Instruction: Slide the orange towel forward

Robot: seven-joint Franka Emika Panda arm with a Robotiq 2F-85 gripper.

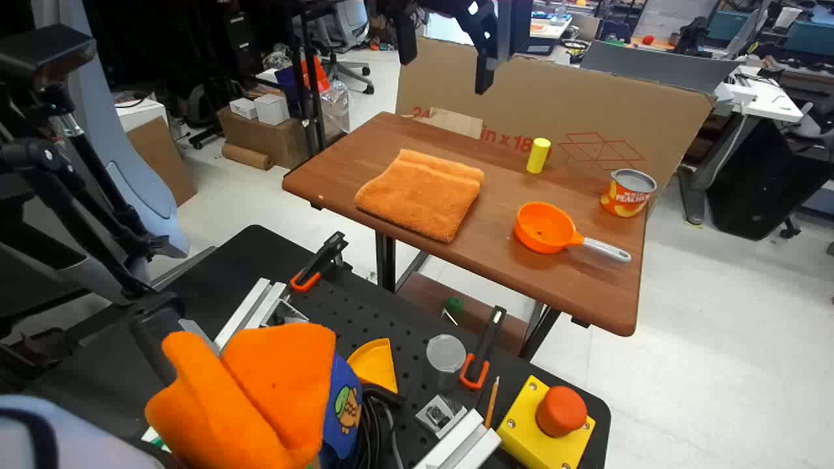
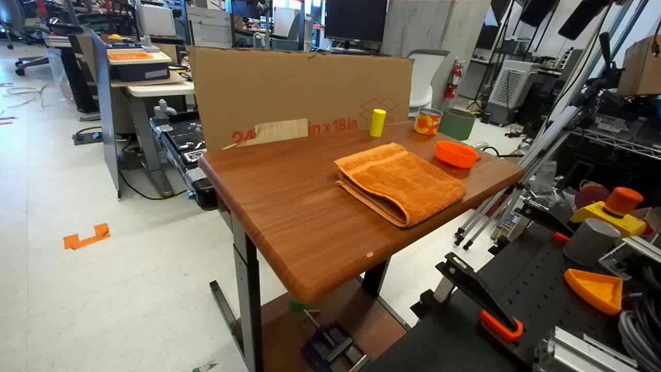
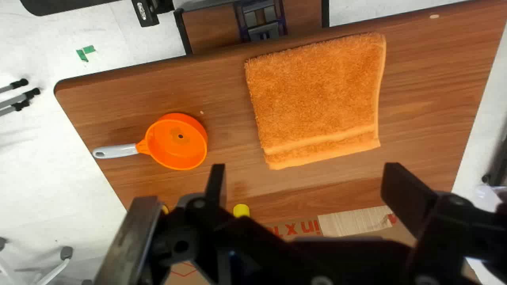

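Got my gripper [image 3: 305,167] up high over the table [image 1: 345,159], fingers [image 3: 408,194] spread pretty wide. The orange towel [image 3: 317,95] is well apart from them, folded and lying flat on the table, close to the long edge that faces the black bench [image 1: 247,257]. Near the towel there's an orange bowl [image 3: 178,148] with a grey handle [image 3: 115,151]. Further back a yellow cylinder [image 1: 538,156] stands upright, and there's a peach can [image 1: 625,195] near the corner, both in front of a big cardboard panel [image 1: 573,104]. Over on the bench I've got a yellow box [image 1: 528,433] with a red button [image 1: 561,412] and a couple of clamps [image 1: 485,342].
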